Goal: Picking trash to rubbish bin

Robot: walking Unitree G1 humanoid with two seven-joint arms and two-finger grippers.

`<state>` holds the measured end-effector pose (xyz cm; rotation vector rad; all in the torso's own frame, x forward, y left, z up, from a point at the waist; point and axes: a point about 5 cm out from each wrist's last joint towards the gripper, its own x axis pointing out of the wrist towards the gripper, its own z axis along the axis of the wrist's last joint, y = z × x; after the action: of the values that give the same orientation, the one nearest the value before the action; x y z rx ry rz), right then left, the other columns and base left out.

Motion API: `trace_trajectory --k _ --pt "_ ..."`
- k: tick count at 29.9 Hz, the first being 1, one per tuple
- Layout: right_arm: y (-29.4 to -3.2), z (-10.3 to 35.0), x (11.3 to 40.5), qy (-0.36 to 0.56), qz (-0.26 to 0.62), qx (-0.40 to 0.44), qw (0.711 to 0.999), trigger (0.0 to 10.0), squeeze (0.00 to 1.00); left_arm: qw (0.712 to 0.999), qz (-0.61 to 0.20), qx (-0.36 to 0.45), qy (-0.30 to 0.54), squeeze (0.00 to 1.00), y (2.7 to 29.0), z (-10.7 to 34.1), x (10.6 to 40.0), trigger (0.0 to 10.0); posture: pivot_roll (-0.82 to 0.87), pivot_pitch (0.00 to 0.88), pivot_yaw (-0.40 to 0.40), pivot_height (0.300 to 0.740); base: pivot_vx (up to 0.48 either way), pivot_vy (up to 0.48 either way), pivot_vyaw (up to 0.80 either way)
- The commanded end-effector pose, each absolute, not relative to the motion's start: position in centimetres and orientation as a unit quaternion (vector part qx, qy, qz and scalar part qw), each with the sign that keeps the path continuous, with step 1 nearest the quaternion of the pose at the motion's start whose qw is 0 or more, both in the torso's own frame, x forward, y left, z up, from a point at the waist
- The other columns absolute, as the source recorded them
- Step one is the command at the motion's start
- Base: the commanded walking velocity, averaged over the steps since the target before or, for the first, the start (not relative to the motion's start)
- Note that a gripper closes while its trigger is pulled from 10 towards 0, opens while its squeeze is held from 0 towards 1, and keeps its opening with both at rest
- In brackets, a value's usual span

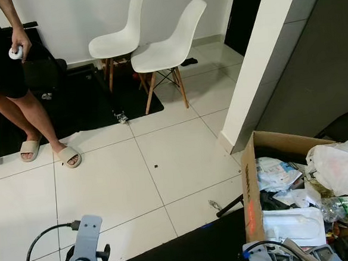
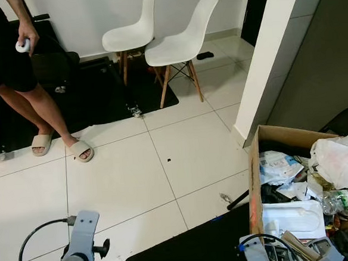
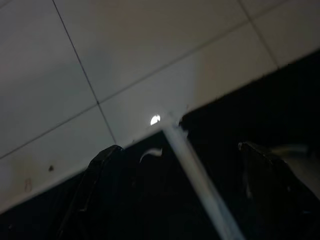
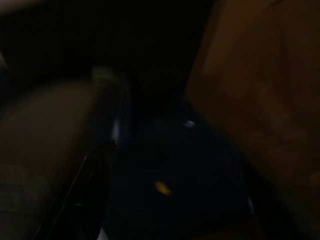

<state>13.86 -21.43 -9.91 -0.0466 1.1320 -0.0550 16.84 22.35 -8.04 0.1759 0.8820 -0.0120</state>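
A brown cardboard box (image 1: 250, 188) stands at the lower right, heaped with rubbish: a white plastic bag (image 1: 339, 165), a clear bottle (image 1: 345, 205), papers and a white tray (image 1: 291, 225). A small crumpled scrap (image 1: 214, 204) lies on the white tile just left of the box. My left arm (image 1: 82, 251) hangs low at the bottom left. In the left wrist view its gripper (image 3: 178, 146) is open over the edge of a black mat, nothing between the fingers. My right arm (image 1: 271, 254) hangs beside the box's near corner. The right wrist view is very dark, with brown cardboard (image 4: 260, 85) close by.
A person (image 1: 12, 76) in sandals stands at the far left holding a white controller. Two white chairs (image 1: 156, 45) stand at the back over a black mat (image 1: 82, 98). A white pillar (image 1: 259, 65) rises behind the box. A dark speck (image 1: 157, 166) lies mid-floor.
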Motion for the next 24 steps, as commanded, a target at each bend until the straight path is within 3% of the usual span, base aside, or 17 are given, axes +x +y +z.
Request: trace_trajectory --k 1,15,16,24 --pt "-23.3 -7.8 17.7 0.459 -0.069 -0.038 0.885 10.0 0.00 0.891 -0.014 0.090 0.445 0.00 22.0 -8.6 16.0 10.0 0.13 0.009 -0.005 0.740 0.000 0.000 0.00" --pt "-24.5 -6.5 19.7 0.437 -0.083 -0.125 0.887 10.0 0.00 0.875 -0.023 0.094 0.475 0.00 21.5 -9.5 13.9 10.0 0.13 0.010 -0.012 0.740 0.000 0.000 0.00" --pt "-25.5 -6.2 19.8 0.445 -0.087 -0.188 0.871 10.0 0.00 0.873 -0.025 0.095 0.477 0.00 21.4 -9.6 13.7 10.0 0.13 0.015 -0.014 0.740 0.000 0.000 0.00" --pt "-28.2 -5.4 19.5 0.488 -0.058 -0.350 0.797 10.0 0.00 0.871 -0.029 0.098 0.480 0.00 21.3 -9.6 13.6 10.0 0.13 0.017 -0.013 0.740 0.000 0.000 0.00"
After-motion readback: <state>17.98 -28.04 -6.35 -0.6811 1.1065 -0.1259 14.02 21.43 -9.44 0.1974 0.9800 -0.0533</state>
